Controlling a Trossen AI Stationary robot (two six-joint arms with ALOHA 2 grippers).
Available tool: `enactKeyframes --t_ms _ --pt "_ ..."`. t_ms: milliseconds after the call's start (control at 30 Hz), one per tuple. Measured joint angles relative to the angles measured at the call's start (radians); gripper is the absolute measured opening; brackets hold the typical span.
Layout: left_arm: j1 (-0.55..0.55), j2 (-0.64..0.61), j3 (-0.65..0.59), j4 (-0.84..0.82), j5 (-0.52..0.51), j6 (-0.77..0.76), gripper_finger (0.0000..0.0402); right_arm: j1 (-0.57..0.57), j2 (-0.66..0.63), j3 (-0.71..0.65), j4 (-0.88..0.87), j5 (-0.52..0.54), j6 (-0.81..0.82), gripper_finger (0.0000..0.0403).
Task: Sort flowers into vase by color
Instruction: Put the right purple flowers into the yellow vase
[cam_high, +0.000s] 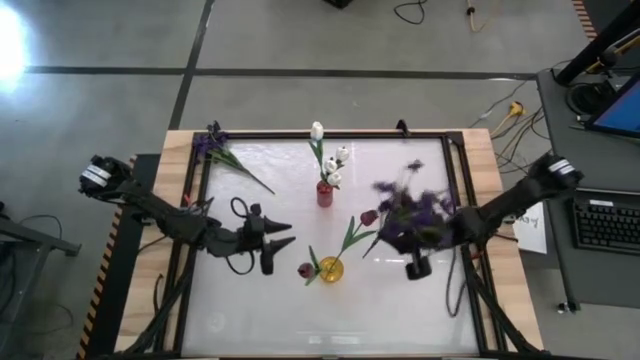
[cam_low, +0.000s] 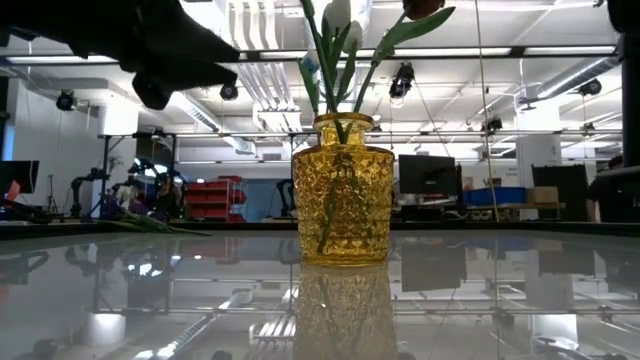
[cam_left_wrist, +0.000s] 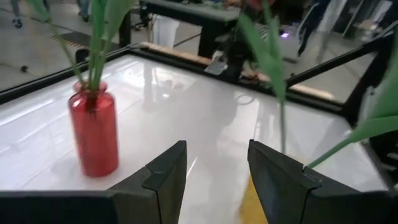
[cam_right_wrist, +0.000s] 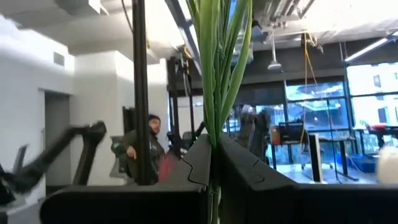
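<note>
Purple iris-like blooms on green stems (cam_high: 412, 212), bunched and blurred, sit at centre right of the high view, carried by the right hand (cam_high: 418, 262). The right wrist view shows that hand's two dark fingers (cam_right_wrist: 198, 163) closed tight on the upright stems (cam_right_wrist: 219, 68). No empty vase for this colour can be made out. One further purple flower (cam_high: 222, 152) lies on the white table (cam_high: 260, 300) at upper left.

Judgement on the step: the bunch should be kept vertical and lowered stem-ends first. It should pass clear of the yellow faceted glass vase (cam_high: 330, 268), lower centre, which holds dark red tulip buds (cam_high: 369, 217), and of the small red glass vase (cam_high: 324, 193), upper centre, holding white tulip buds (cam_high: 317, 130). A sideways sweep risks tipping either vase.

Left hand (cam_high: 283, 236) hovers left of the yellow vase, fingers (cam_left_wrist: 163, 177) parted and holding nothing, the red vase just beyond them.
</note>
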Motion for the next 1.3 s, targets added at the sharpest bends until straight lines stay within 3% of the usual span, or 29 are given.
enactKeyframes --t_ms 200,567,833,1300 --pt "0.023 0.0 0.0 -0.03 0.0 -0.012 0.016 0.001 0.221 0.019 0.226 0.025 -0.013 0.0013" --pt "0.035 0.0 0.0 -0.074 0.0 -0.013 0.016 0.001 0.454 0.148 0.263 0.055 -0.023 0.0013" --pt "0.035 -0.002 0.0 -0.096 0.0 -0.018 0.016 0.003 0.538 0.206 0.269 0.096 -0.058 0.0013" --pt "0.039 -0.065 0.0 -0.163 0.002 -0.075 0.016 0.004 0.559 0.202 0.179 0.144 -0.048 0.0013"
